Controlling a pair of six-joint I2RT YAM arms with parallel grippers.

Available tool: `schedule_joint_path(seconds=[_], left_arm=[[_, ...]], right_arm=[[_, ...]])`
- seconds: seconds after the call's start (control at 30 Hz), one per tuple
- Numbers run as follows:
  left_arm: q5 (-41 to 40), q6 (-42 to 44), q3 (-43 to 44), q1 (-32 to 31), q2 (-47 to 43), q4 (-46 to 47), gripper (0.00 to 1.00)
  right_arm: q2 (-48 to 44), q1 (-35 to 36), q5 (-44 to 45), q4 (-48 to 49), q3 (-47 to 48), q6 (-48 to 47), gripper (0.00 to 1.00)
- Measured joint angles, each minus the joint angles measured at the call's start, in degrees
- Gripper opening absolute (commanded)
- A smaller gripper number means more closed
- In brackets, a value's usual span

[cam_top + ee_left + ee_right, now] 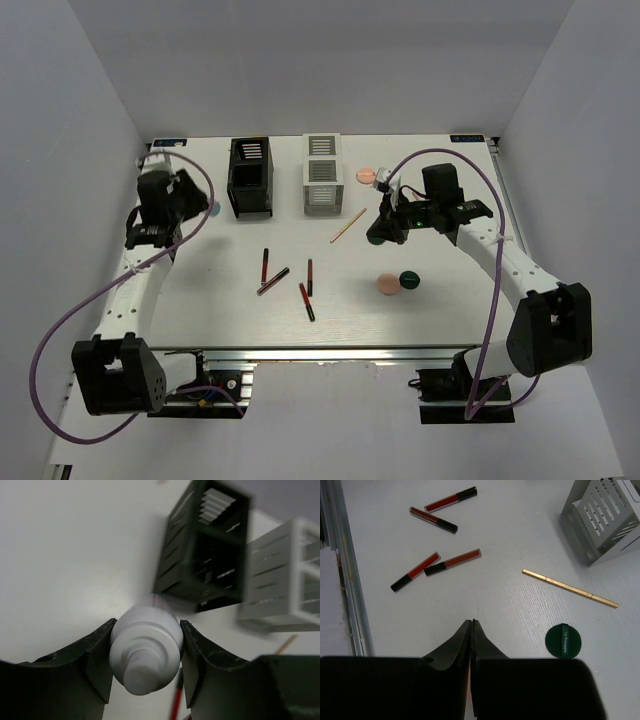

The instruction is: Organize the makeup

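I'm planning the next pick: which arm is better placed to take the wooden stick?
Right. The right hand is shut, empty and near the stick; the left hand is shut on the bottle.

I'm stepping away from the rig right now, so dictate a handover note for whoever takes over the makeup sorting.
Left pincer: shut on the white bottle, near the black box.
Right pincer: shut, empty, beside a green disc.
Four red tubes, the wooden stick, a peach disc and a second green disc lie loose on the table.
Nothing seen boxed yet; all left to sort.
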Motion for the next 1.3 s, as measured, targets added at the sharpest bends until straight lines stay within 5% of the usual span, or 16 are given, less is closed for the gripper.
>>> schedule_joint_path(seconds=[0.27, 0.63, 1.03, 1.13, 1.17, 1.3], left_arm=[[1.73, -6.73, 15.28, -11.65, 2.29, 6.16, 0.0], [-7.96, -3.41, 41.83, -14.51, 31.98, 7.72, 0.0], [-11.58, 1.51, 47.17, -14.49, 42.23, 1.73, 0.0], [-11.8, 2.29, 48.72, -14.49, 43.89, 0.85, 0.12], [-11.8, 2.43, 49.35, -14.49, 44.57, 0.44, 0.28], [-11.82, 3.02, 51.12, -14.49, 46.53, -0.79, 0.5]], right_arm=[[0.46, -0.04, 0.02, 0.26, 0.02, 2.01, 0.0], [0.26, -0.76, 0.66, 0.31, 0.0, 2.29, 0.0], [-0.48, -2.67, 1.07, 0.5, 0.0, 2.43, 0.0], [-0.48, -2.73, 1.07, 0.5, 0.0, 2.43, 0.0], [-0.46, -2.8, 1.07, 0.5, 0.0, 2.43, 0.0], [-0.42, -2.8, 1.05, 0.44, 0.0, 2.56, 0.1]])
